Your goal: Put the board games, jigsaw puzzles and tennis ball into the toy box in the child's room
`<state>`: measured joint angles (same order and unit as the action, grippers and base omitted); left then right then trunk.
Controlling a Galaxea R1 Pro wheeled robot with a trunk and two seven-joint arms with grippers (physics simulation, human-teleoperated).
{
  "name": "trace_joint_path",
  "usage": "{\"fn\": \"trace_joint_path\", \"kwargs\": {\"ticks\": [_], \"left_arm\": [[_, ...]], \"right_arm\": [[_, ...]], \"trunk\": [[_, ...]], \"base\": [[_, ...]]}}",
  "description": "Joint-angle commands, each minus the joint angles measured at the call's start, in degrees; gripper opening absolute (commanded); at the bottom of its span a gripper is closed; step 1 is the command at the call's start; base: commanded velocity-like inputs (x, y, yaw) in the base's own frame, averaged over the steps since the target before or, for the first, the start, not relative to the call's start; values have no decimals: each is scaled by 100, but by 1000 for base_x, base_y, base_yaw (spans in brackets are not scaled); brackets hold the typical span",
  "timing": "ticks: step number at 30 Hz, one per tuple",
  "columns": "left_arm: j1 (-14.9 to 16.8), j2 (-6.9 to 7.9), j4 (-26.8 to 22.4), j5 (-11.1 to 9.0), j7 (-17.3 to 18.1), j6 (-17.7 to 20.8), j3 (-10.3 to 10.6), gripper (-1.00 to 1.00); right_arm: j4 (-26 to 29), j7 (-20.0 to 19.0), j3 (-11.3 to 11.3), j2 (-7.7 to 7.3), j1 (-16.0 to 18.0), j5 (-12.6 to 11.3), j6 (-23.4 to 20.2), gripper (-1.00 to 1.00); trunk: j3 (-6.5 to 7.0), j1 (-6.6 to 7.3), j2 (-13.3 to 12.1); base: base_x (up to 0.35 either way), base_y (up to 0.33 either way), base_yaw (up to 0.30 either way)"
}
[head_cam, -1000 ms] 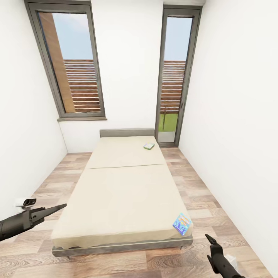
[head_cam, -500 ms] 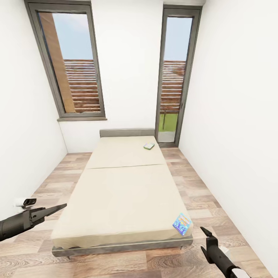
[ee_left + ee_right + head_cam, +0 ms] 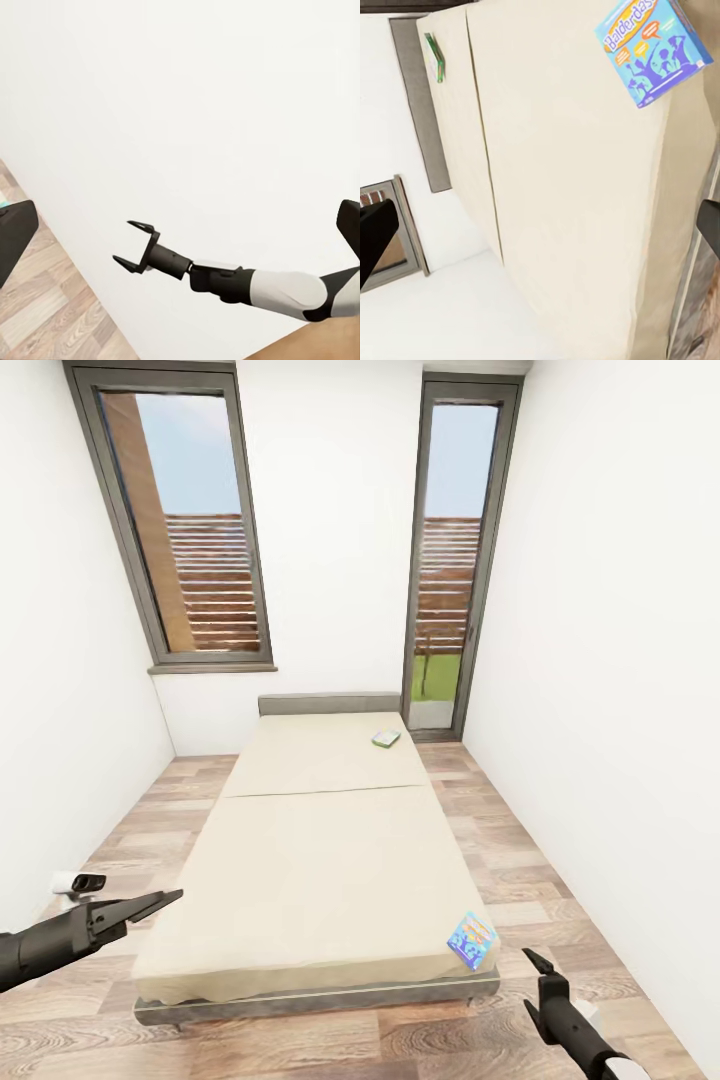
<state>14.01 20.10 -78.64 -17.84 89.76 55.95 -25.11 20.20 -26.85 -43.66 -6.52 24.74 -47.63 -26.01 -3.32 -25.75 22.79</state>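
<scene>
Risen slightly, the right pincer point(image 3: 537, 966), jaws apart, could nudge the blue board game point(image 3: 472, 939) at 11 o'clock off the bed point(image 3: 310, 860).

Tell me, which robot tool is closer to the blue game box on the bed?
The right tool. It sits just off the bed's near corner by the blue game box; the left tool is across the bed's other side.

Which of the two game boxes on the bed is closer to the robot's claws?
The blue game box at the bed's near right corner; the green-and-white one lies far off near the headboard.
</scene>
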Motion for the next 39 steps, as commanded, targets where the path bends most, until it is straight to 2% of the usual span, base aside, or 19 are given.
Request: {"fn": "trace_joint_path", "kwargs": {"ticks": [1, 12, 29, 39], "left_arm": [[5, -6, -1, 4, 24, 58, -1, 100], [5, -39, -3, 0, 24, -1, -28, 100], [5, -47, -2, 0, 24, -18, -13, 100], [5, -45, -2, 0, 24, -17, -11, 100]], "right_arm": [[-2, -8, -34, -2, 6, -26, -50, 100], [-7, -46, -37, -23, 4, -27, -54, 100], [13, -86, -25, -6, 4, -20, -25, 100], [26, -100, -10, 30, 4, -17, -5, 100]], "trunk": [[-13, -4, 13], [-44, -4, 13], [-171, -4, 13], [-191, -4, 13]], "base": [[0, 0, 0], [0, -11, 0], [0, -196, 0], [55, -158, 0]]}}
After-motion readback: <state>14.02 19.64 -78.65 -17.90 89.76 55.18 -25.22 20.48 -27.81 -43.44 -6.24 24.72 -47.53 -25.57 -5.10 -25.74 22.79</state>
